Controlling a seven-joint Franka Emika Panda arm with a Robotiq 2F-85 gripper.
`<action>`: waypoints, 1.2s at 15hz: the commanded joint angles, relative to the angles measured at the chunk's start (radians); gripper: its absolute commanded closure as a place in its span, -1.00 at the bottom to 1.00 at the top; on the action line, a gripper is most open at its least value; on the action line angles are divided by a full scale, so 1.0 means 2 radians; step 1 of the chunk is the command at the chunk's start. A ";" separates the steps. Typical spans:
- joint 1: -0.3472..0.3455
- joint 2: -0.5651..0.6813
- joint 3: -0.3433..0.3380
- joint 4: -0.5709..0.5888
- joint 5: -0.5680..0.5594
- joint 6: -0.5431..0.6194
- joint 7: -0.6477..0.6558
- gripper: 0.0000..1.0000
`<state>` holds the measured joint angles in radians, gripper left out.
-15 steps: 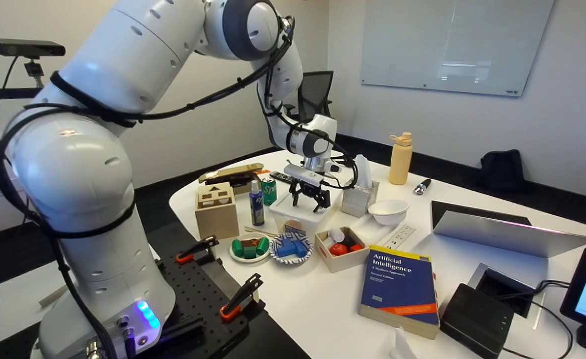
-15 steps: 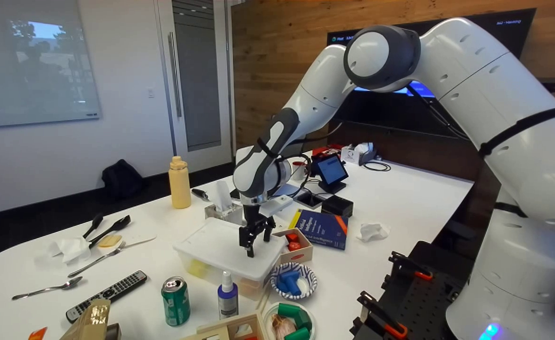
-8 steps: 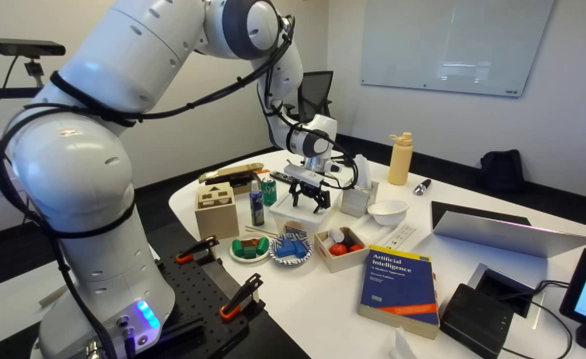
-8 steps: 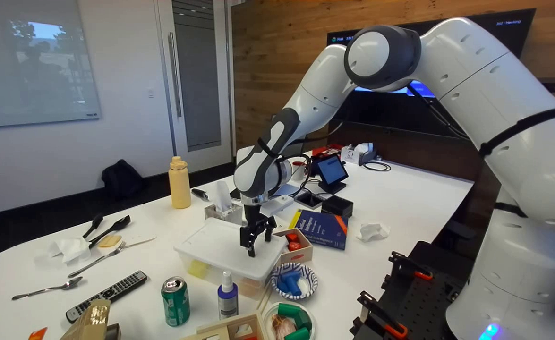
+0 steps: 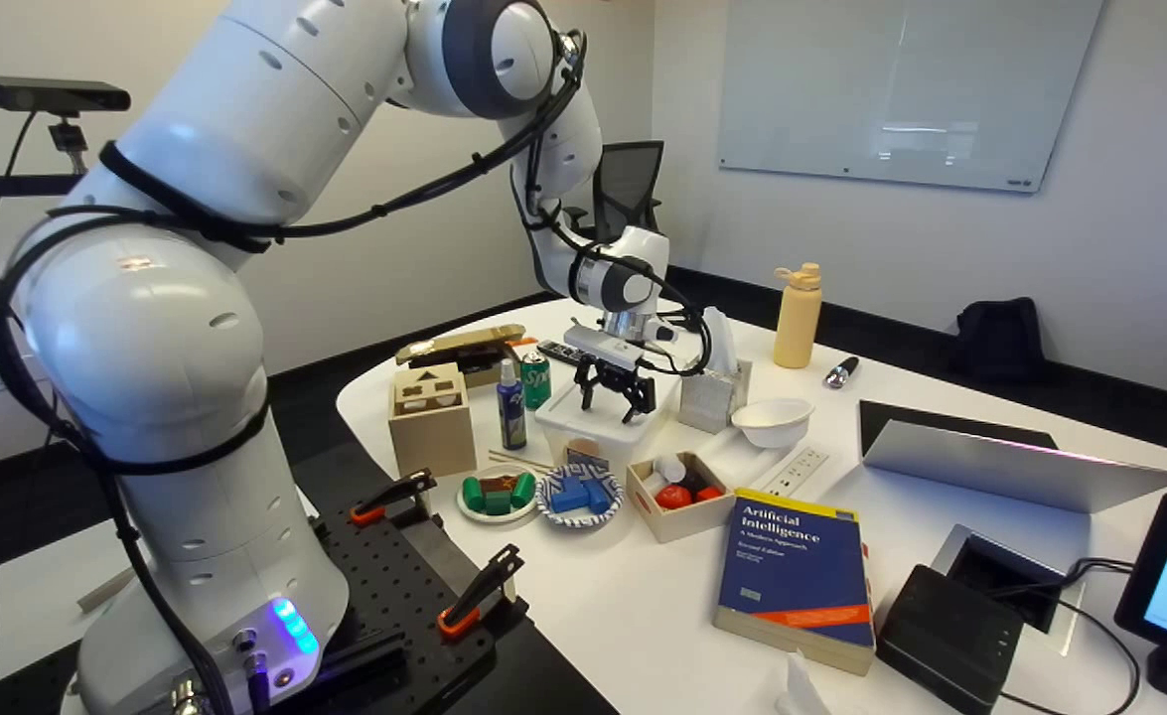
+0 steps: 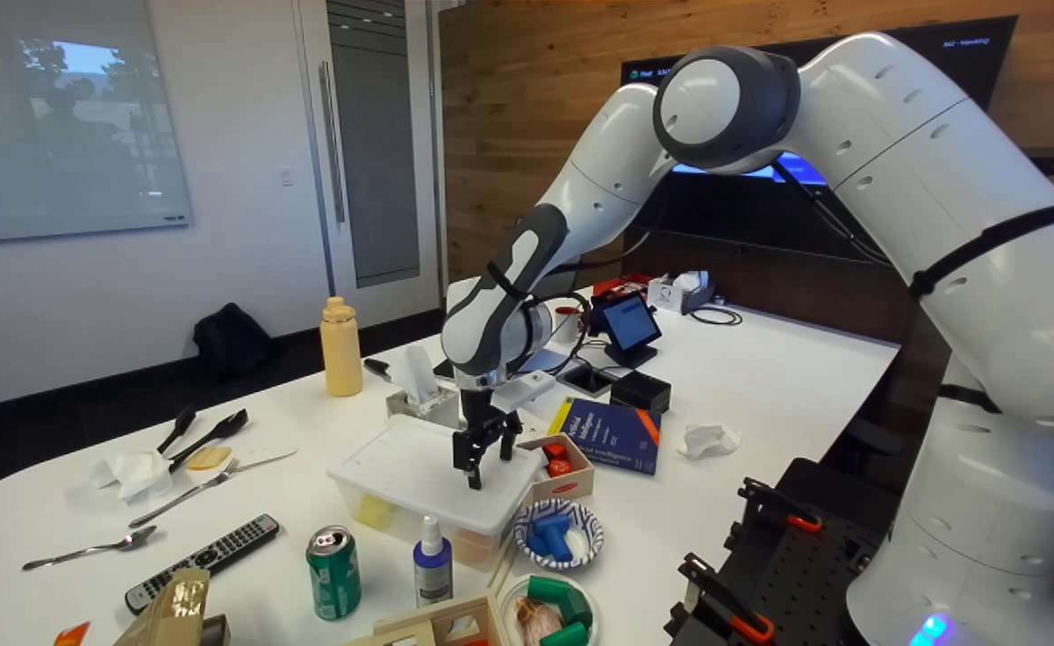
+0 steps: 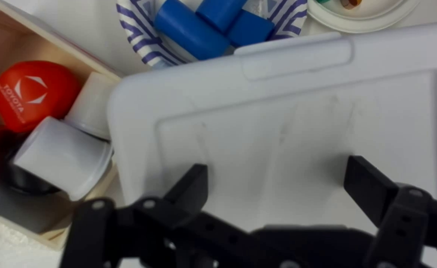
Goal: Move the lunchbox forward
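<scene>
The lunchbox, a wide pale box with a white lid, stands on the table in both exterior views (image 5: pixel 559 411) (image 6: pixel 410 462); yellow content shows faintly through its wall. Its lid fills much of the wrist view (image 7: pixel 296 93). My gripper (image 5: pixel 607 414) points down over the lid, also in an exterior view (image 6: pixel 491 473). Its two fingers (image 7: pixel 276 175) are spread wide with nothing between them. The fingertips appear to rest on the lid. The lid's lower part is hidden behind the gripper in the wrist view.
A tissue box (image 6: pixel 423 408) and a white bowl (image 5: pixel 774 427) stand close beside the lunchbox. A wooden box (image 5: pixel 682 524) with red items and a patterned bowl (image 6: pixel 591 536) with blue blocks adjoin it. A spray bottle (image 6: pixel 433 574) and a green can (image 6: pixel 334 574) stand near it.
The gripper and lunchbox have shifted together very slightly, to the left in both exterior views. The tissue box and white bowl have shifted slightly too. The fingers stay spread.
</scene>
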<state>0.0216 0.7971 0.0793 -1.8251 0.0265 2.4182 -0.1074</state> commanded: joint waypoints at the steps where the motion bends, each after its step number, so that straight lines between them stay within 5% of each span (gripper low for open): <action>1: 0.000 0.001 0.000 0.002 -0.001 -0.001 0.001 -1.00; 14: 0.001 -0.124 -0.007 -0.015 -0.027 -0.034 -0.007 -1.00; 18: -0.001 -0.120 -0.007 0.003 -0.022 -0.035 -0.010 -1.00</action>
<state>0.0166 0.5557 0.0678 -1.8208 -0.0188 2.3501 -0.1258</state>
